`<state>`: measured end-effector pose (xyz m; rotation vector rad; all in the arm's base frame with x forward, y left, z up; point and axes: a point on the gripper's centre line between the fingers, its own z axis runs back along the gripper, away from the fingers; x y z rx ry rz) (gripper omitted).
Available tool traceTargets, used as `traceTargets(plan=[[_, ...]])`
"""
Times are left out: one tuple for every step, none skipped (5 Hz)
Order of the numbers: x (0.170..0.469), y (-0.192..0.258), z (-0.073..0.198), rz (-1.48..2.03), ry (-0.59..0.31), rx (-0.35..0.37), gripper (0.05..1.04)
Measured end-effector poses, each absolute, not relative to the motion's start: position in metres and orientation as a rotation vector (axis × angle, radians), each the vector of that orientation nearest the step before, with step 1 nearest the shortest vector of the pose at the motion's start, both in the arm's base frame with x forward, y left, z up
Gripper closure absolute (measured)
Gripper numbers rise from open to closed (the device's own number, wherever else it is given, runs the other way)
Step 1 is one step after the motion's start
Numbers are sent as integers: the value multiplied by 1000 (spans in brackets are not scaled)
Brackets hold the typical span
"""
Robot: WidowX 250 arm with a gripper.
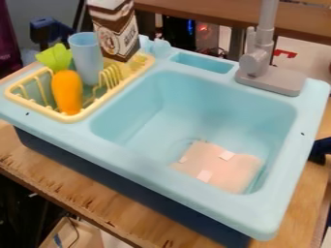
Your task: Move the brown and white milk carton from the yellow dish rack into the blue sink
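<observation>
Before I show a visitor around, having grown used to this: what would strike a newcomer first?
Probably the light-blue plastic sink across the middle, with a flat pale-pink piece on its bottom. Then the bright orange, rounded toy in the pale-yellow plastic rack at the upper left.

The fixed camera looked down at a slant from close range — facing the sink (194,104) and faucet (257,58).
</observation>
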<state>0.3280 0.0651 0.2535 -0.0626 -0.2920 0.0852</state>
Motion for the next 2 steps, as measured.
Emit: traceTargets(plan=[[317,60,255,81,-299,-68,282],[312,44,246,51,-261,-79,282]])
